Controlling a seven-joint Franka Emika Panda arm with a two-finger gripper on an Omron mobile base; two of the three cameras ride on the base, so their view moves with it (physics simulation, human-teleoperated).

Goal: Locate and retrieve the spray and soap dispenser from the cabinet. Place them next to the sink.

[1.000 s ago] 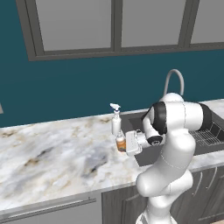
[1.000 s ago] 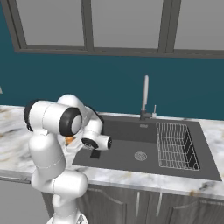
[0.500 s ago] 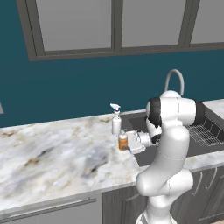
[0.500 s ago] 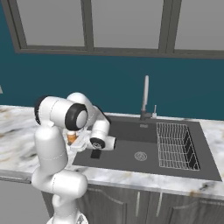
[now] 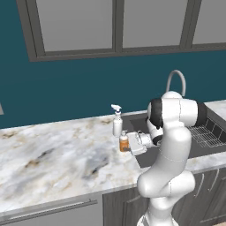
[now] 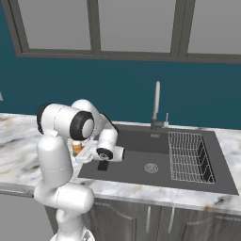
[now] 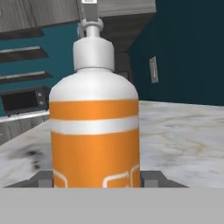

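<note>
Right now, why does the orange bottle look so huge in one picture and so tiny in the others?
In the hand view the camera sits right behind the fingers, so the soap dispenser looks huge, and the shelves behind look small and soft. In the left base view the soap dispenser is far off, tiny beside the spray. In the right base view the arm covers most of it.

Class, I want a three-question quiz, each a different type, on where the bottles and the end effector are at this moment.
1. True or false: the spray stands on the counter beside the sink.
2. The soap dispenser sits: A) in the sink, B) between the fingers of the end effector, C) on a shelf.
3. Fill in: the soap dispenser's body is ____.

Key: 1 true; 2 B; 3 orange.
</note>
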